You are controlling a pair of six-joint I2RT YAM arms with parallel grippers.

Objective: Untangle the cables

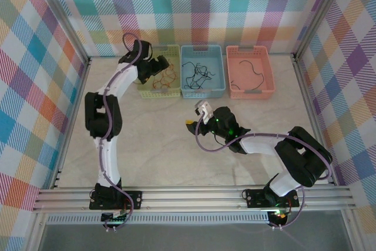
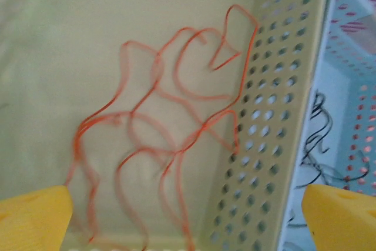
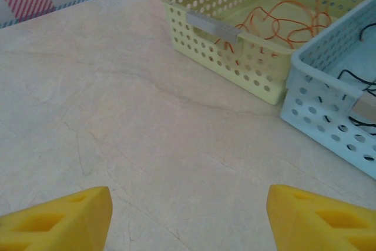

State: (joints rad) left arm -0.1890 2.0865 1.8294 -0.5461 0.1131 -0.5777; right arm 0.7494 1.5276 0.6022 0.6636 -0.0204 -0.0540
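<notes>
1. Directly beneath your left gripper (image 2: 188, 218), the thin, curly orange wires (image 2: 170, 145) lie loose on the floor of the perforated pale-yellow plastic basket (image 2: 276, 86). Its yellow foam fingertips (image 2: 35, 218) stand wide apart, and nothing is held between them.
2. That bunch sprawls from near the left fingertip up toward the basket's perforated right wall. You cannot tell from the wrist view whether any strand touches the fingertip.
3. Seen from above, your left gripper (image 1: 154, 66) hangs over the basket's left half, with the orange wires (image 1: 165, 77) just to its right.
4. Your right gripper (image 3: 188, 216) sits low over the bare marbled tabletop (image 3: 147, 116), jaws apart and empty. It is well apart from all the baskets, and the yellow one lies ahead and to its left as seen from above.
5. Hair-thin black wires (image 1: 197, 73) lie in the light-blue plastic basket (image 1: 202, 94) just beside the yellow one. A further black strand lies in the salmon-pink basket (image 1: 251, 94).
6. My judgement is that the left arm is nearer the orange bunch, so a straight descent would reach it. The right arm would first need to travel forward.
</notes>
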